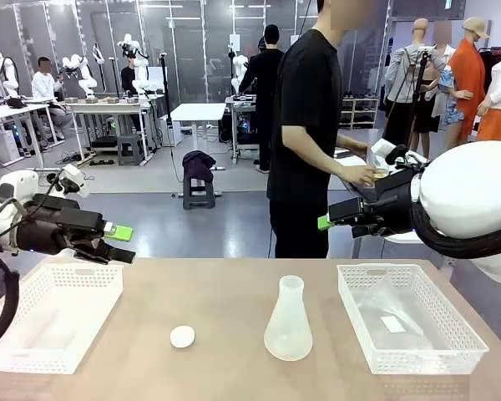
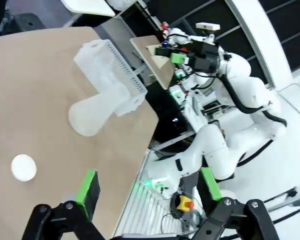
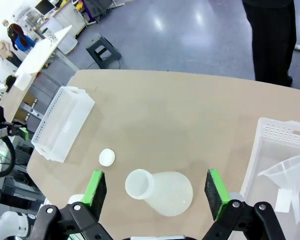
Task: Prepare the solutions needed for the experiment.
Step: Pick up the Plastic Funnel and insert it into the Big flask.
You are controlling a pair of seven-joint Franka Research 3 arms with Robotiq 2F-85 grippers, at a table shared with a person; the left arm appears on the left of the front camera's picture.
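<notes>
A clear conical flask (image 1: pixel 288 322) stands upright mid-table and looks empty. A pale yellow solution is in view at the person's hand. A small white round cap (image 1: pixel 182 337) lies to its left. My left gripper (image 1: pixel 119 243) hovers open above the left basket's far edge. My right gripper (image 1: pixel 325 222) hangs open, high over the table's far side. The left wrist view has the open left gripper (image 2: pixel 147 190) with the flask (image 2: pixel 92 112) and cap (image 2: pixel 24 167) far beyond it. In the right wrist view the open right gripper (image 3: pixel 155 192) looks down on the flask (image 3: pixel 160 190) and cap (image 3: pixel 106 157).
A white mesh basket (image 1: pixel 50 313) sits at the table's left. Another basket (image 1: pixel 359 276) at the right holds a clear funnel (image 3: pixel 282 170) and a slip of paper. A person in black (image 1: pixel 305 125) stands beyond the far edge, hands at a side table.
</notes>
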